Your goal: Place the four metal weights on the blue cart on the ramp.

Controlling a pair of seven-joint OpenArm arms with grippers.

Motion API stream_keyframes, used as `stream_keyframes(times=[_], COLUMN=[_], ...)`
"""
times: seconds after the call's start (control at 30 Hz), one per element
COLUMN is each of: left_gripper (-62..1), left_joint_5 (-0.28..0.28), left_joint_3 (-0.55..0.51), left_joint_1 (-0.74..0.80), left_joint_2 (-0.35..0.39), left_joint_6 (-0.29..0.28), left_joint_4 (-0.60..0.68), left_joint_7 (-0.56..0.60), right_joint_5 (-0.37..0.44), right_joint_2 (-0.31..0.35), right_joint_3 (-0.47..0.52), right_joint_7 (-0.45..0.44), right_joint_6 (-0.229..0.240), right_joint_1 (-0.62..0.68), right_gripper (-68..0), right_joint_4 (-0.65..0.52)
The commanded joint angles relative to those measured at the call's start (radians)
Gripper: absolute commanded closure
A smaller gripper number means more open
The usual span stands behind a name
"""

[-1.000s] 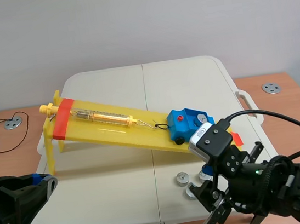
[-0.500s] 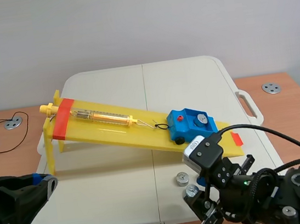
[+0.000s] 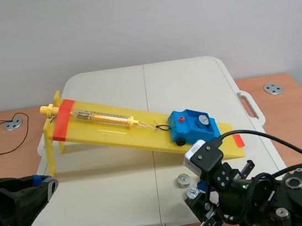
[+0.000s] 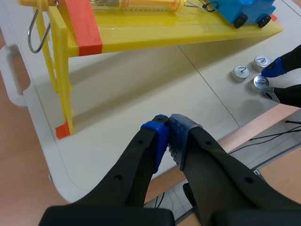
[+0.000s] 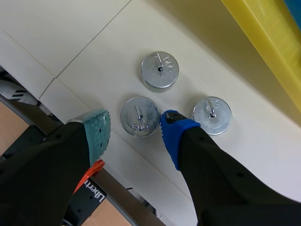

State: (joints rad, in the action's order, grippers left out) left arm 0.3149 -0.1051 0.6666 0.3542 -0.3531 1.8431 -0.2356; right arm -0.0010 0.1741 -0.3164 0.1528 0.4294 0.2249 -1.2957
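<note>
L gripper (image 4: 168,128) is in the air by the near-left edge of the white table (image 3: 123,200), pads pressed together w/ nothing btwn them. R gripper (image 5: 136,125) is over the near-right edge, pointing down w/ fingers parted. Its grey-green pad (image 5: 97,133) and blue pad (image 5: 173,132) straddle the 50 g weight (image 5: 139,116), which lies flat on the table. Blue pad looks to be right at the rim and the green pad shows a thin gap, so no clamp on it.

Second weight (image 5: 212,114) lies flat just beside the blue pad's outer side, close to the 50 g weight but apart. Third weight (image 5: 160,70) lies ahead of the R gripper, just past the 50 g weight w/ a small gap. All 3 are on the table nr the low end of the yellow ramp (image 3: 120,132).

Fourth weight (image 3: 201,121) is in the blue cart (image 3: 189,130), on its downhill half, w/ a red knob (image 3: 181,119) on the uphill half. Cart stands on the ramp nr the low end. A black loop at its uphill end takes the wire hook of the spring scale (image 3: 102,117). The scale lies along the ramp up to the orange-red band (image 3: 63,119) at the high end, which stands on yellow legs at the table's left.

Farther out, the wooden desk (image 3: 299,99) shows on both sides of the table, w/ a round metal disc (image 3: 273,88) at right. At left is another disc w/ a black cable (image 3: 20,116).
</note>
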Motion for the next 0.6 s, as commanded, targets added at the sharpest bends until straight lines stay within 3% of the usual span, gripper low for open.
stream_keyframes(times=[0.0,0.27,0.57], left_gripper=[-2.7,-2.7,-2.7], left_joint_5=[0.051,0.051,0.051], left_joint_3=[-0.015,-0.015,-0.015], left_joint_1=[-0.022,-0.022,-0.033], left_joint_2=[-0.007,-0.007,-0.007], left_joint_6=[-0.029,-0.029,-0.029], left_joint_4=[0.071,0.071,0.071], left_joint_7=[0.082,0.082,0.081], right_joint_5=[0.026,0.026,0.004], right_joint_2=[-0.003,-0.003,-0.003], right_joint_3=[0.006,0.005,-0.069], right_joint_7=[-0.172,-0.19,-0.174], right_joint_6=[-0.016,-0.009,-0.022], right_joint_1=[-0.076,-0.076,-0.095], right_gripper=[-25.6,-25.6,-22.9], right_joint_4=[-0.063,-0.063,-0.06])
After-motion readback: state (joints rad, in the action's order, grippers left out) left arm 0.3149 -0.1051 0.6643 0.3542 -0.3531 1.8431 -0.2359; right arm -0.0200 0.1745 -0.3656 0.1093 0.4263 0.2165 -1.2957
